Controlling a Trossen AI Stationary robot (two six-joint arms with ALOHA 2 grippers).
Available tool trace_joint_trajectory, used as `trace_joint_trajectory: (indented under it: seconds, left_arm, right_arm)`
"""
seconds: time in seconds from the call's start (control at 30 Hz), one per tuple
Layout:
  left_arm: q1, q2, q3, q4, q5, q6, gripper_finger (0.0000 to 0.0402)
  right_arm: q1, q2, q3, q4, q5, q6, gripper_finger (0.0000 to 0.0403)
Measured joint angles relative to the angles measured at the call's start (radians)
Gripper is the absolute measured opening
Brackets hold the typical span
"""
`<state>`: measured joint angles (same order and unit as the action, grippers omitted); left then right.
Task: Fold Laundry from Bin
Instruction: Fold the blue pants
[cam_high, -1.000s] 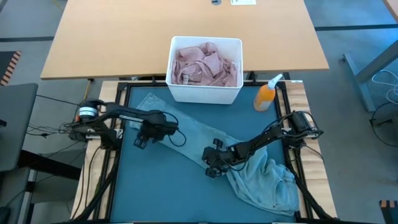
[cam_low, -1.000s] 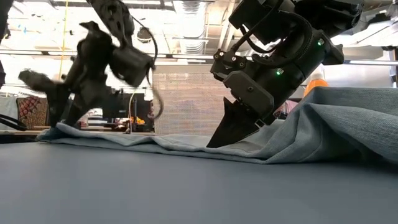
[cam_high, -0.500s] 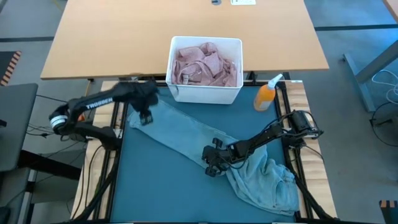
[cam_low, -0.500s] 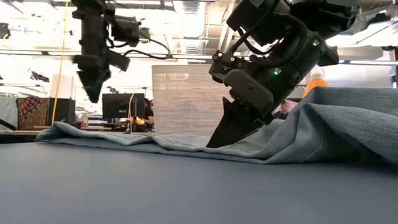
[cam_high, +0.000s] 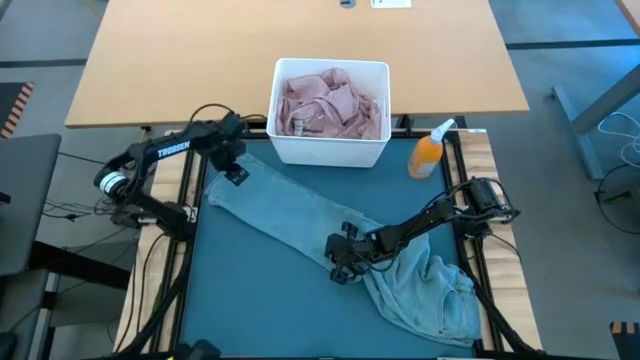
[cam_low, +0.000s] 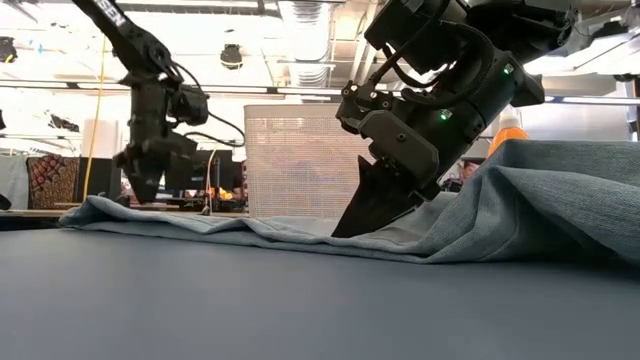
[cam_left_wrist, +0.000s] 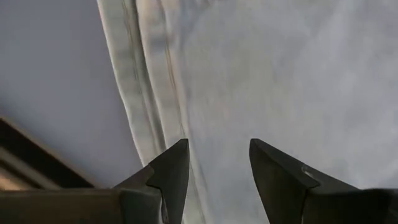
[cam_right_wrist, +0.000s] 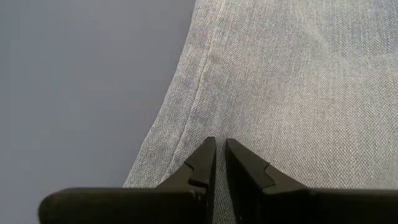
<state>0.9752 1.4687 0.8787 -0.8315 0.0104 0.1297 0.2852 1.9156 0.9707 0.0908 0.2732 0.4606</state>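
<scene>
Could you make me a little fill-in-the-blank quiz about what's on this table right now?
1. The white bin holds crumpled cloth coloured ____.
2. The jeans lie spread on a mat coloured ____.
3. The right gripper presses on the jeans with its jaws nearly ____.
4. The spray bottle beside the bin is coloured ____.

Missing words: pink; blue; shut; orange.

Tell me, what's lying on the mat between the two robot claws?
The stretched-out leg of the jeans runs from the left gripper to the right gripper, plain in the high view. Nothing else lies there.
</scene>
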Motion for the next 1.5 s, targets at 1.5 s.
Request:
trace_joint_trajectory:
  seconds: [1.5]
  left_arm:
    - [0.000, 0.144, 0.048, 0.263, -0.077, 0.015, 0.0003]
  right_arm:
    - [0.000, 0.001, 0.000, -0.002, -0.010, -0.015, 0.0065]
